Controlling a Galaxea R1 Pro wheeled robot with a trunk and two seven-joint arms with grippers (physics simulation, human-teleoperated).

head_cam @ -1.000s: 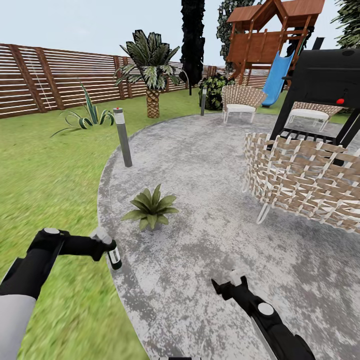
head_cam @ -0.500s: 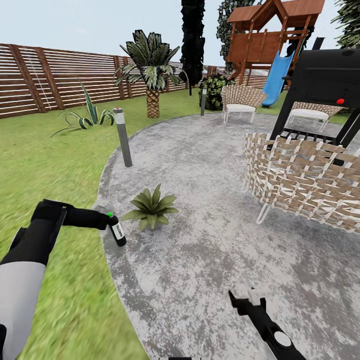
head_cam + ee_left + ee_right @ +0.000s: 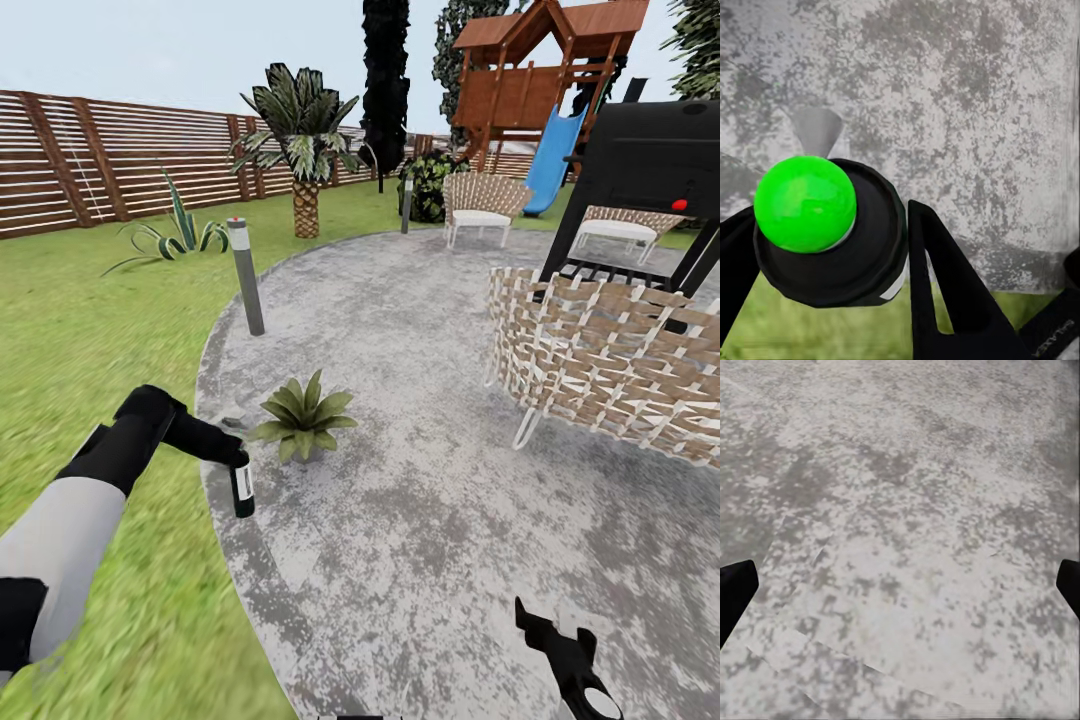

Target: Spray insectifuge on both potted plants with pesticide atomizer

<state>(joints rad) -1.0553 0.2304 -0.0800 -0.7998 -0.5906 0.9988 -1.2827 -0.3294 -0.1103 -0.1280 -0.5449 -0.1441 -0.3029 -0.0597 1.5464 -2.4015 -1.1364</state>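
The left hand (image 3: 232,462) is seen clenched on the pesticide atomizer (image 3: 242,487), which is held upright with its dark body hanging below the fingers, over the edge where the round grey patio (image 3: 420,480) meets the lawn (image 3: 90,340). In the left wrist view the atomizer (image 3: 832,225) is gripped between two black fingers (image 3: 945,292), its bright green cap pointed at the camera, with grey paving beyond it and a strip of grass beneath. A potted plant (image 3: 300,415), a low rosette of pointed green leaves, stands on the patio just beside the atomizer, on the side away from the robot, apart from it.

The right hand (image 3: 555,632) is found low at the near right of the head view, above bare paving and well apart from the plant. In the right wrist view its two dark fingertips (image 3: 735,589) are spread wide to the two edges, nothing held between them, so it is released.

Farther out, a grey bollard light (image 3: 245,275) is set at the patio's rim, and a spiky striped plant (image 3: 175,235) grows on the lawn behind it. A palm (image 3: 303,140) is placed before the brown slatted fence (image 3: 100,160). A woven chair (image 3: 610,375) occupies the patio's right side, with a black grill (image 3: 650,170) behind it. A wooden play tower with a blue slide (image 3: 550,155) is seen at the far end.
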